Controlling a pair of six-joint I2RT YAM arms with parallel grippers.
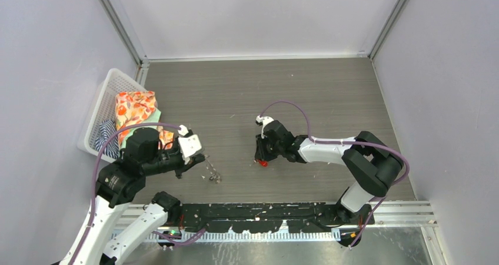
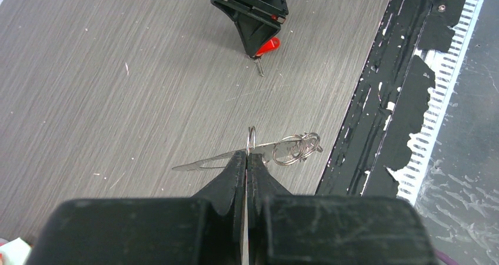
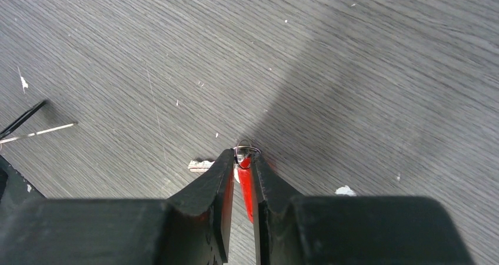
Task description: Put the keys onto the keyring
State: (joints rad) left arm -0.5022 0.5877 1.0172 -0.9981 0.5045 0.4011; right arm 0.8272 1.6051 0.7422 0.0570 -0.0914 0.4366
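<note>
Grey wood-grain table [image 1: 235,88] runs between pale walls on three sides, with a black rail [image 1: 265,209] along its near edge. A white basket [image 1: 106,100] of cloths sits against the left edge. The left pincer [image 2: 246,156] is fully closed on the keyring [image 2: 297,147], whose thin silver loops and keys stick out to either side of the fingertips, close to the rail. Well apart from it, near the table's middle, the right pincer [image 3: 242,159] is pinched down on the red-headed key [image 3: 244,185], whose silver blade points left along the tabletop. A strip of open table lies between the two pincers, and a wider stretch extends to the far wall.
</note>
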